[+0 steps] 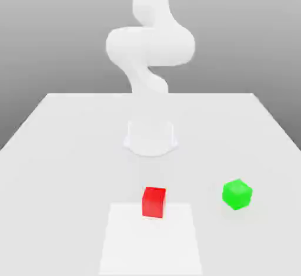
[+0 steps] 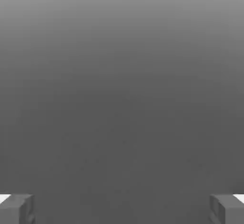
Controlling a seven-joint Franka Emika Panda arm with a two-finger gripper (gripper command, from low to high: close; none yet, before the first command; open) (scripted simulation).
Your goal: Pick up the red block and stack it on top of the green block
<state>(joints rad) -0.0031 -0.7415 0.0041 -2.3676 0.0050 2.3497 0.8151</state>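
gripper wide open and empty, red and green blocks apart on the table

in the hand view, the gripper (image 2: pixel 122 209) stands wide open, its two fingers (image 2: pixel 20 208) far apart at opposite edges with nothing held between them. plain grey, darker in the middle and lighter along one edge, lies beyond them.

in the exterior view, the white arm (image 1: pixel 150 46) rises from a round base (image 1: pixel 150 138) on the pale table (image 1: pixel 70 169), bulging sideways at a thick joint and running up out of the picture.

the red block (image 1: pixel 154 202) sits in front of the base, close to the middle of the table, by the far edge of a brighter white patch (image 1: pixel 150 245) that narrows away from the camera. its front face is a deeper red than the rest.

the green block (image 1: pixel 237 194) is on the bare table toward the exterior view's right, well apart from the red block and turned so that a corner points at the camera. nothing is stacked on it.
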